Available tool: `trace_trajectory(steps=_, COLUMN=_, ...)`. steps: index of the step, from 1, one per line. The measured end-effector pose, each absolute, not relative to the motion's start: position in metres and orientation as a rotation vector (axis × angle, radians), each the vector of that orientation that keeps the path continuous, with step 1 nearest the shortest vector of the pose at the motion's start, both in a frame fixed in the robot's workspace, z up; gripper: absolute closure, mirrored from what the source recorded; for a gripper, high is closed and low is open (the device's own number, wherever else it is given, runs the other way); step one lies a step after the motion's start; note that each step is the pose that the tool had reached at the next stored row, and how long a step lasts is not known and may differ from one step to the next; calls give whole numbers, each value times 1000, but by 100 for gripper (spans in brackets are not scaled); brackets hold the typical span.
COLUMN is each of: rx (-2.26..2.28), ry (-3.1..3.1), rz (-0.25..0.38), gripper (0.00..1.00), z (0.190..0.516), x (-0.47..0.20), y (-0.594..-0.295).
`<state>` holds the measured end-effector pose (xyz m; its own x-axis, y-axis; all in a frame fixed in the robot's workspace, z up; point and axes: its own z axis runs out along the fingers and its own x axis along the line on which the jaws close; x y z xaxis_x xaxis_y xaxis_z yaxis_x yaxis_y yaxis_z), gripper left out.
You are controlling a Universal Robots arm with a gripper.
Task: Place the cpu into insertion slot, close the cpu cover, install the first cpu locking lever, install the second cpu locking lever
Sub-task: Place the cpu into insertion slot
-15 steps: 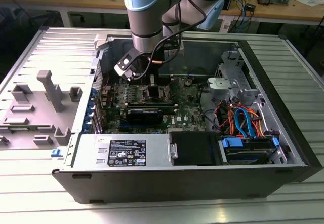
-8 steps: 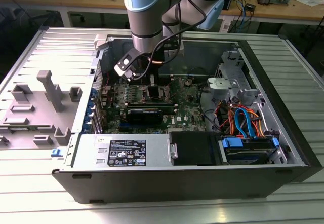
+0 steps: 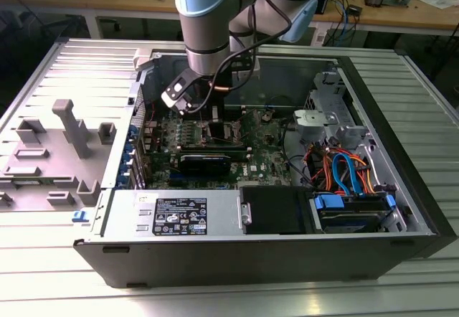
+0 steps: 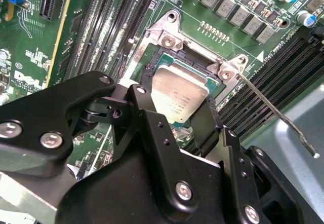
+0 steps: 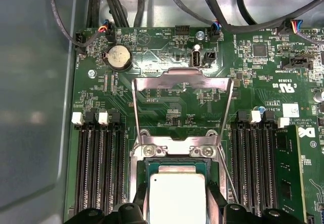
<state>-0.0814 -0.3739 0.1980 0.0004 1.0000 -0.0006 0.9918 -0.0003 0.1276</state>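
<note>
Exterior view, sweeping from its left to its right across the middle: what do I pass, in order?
Grey moulded side panel → blue card clips → green motherboard → blue and orange cables → case's dark right wall.

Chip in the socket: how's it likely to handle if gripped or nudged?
The chip is a thin flat square with a metal top, so probably stiff and light, but smooth and perhaps slippery to grip. Flat, so unlikely to roll or tip. It seems set inside the socket rim, so a sideways push would likely bind rather than slide it.
</note>
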Motion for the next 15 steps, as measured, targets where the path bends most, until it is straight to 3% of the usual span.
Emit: trace_trajectory(steps=15, rx=2157, ry=2152, rz=137, gripper=45, z=197, x=-81, y=-374)
